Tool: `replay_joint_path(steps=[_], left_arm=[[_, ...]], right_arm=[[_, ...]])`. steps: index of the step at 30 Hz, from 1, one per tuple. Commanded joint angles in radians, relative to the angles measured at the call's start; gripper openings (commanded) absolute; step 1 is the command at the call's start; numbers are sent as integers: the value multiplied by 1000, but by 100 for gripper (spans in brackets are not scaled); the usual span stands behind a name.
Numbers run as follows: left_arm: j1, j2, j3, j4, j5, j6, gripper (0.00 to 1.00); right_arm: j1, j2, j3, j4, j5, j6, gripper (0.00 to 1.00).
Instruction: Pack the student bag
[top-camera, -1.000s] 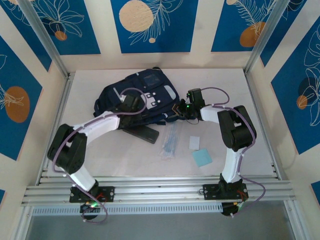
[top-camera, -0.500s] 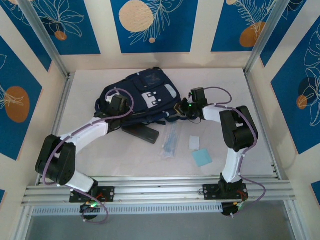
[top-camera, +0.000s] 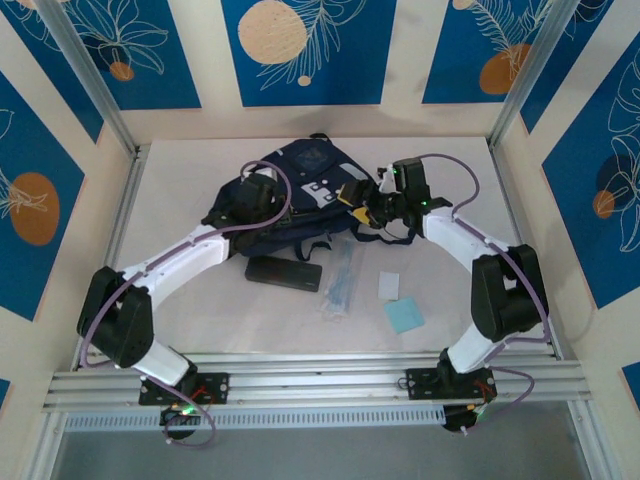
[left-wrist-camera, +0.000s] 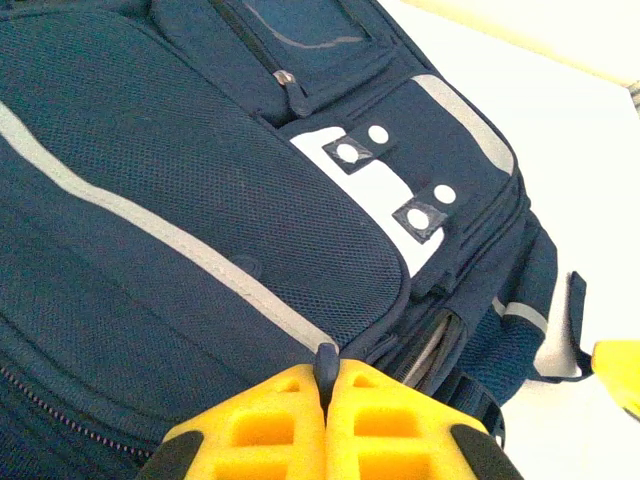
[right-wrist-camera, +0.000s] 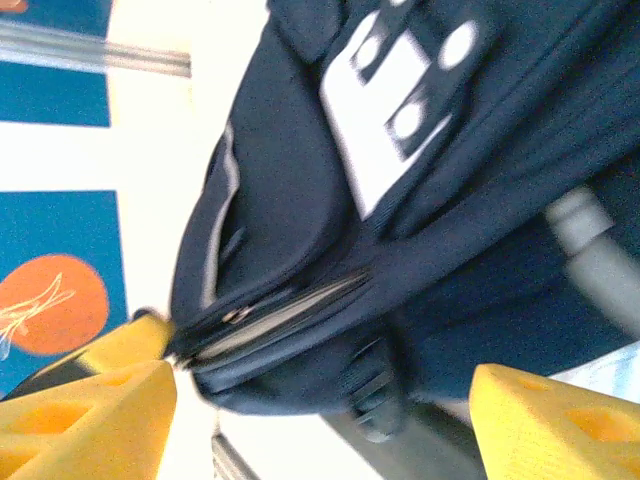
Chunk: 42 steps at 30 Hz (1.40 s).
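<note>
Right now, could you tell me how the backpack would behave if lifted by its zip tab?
Probably floppy: the backpack is soft fabric, creased and sagging. Lifting by the zip tab pinched in the left gripper would likely open the zip, not raise the bag.

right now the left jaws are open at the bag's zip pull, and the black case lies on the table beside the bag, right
Not quite: the left jaws are shut, pinching the zip pull of the bag, as the left wrist view shows. The rest holds: the black case lies on the table beside the bag.
</note>
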Motion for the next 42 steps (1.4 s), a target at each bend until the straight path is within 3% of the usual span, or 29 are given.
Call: replay_joint_path(steps=[1, 11, 12, 16, 17, 30, 36, 42], left_arm=[[-23, 4, 83, 114, 13, 35, 0], [-78, -8, 82, 135, 11, 56, 0], [-83, -7, 75, 144, 19, 51, 0], [-86, -19, 44, 144, 8, 38, 0], [-86, -27, 34, 134, -9, 39, 0], [21, -132, -61, 43, -193, 123, 0], [150, -120, -109, 70, -261, 194, 0], [261, -51, -99, 124, -214, 231, 0]], right_arm=[[39, -25, -50, 22, -86, 105, 78], [141, 135, -37, 250, -75, 363, 73], [145, 161, -19, 267, -63, 372, 68], [138, 218, 12, 310, -13, 385, 7], [131, 213, 5, 313, -2, 381, 0], [100, 78, -78, 243, 32, 254, 0], [82, 29, -108, 193, 19, 207, 0], [44, -19, -135, 157, 16, 158, 0]])
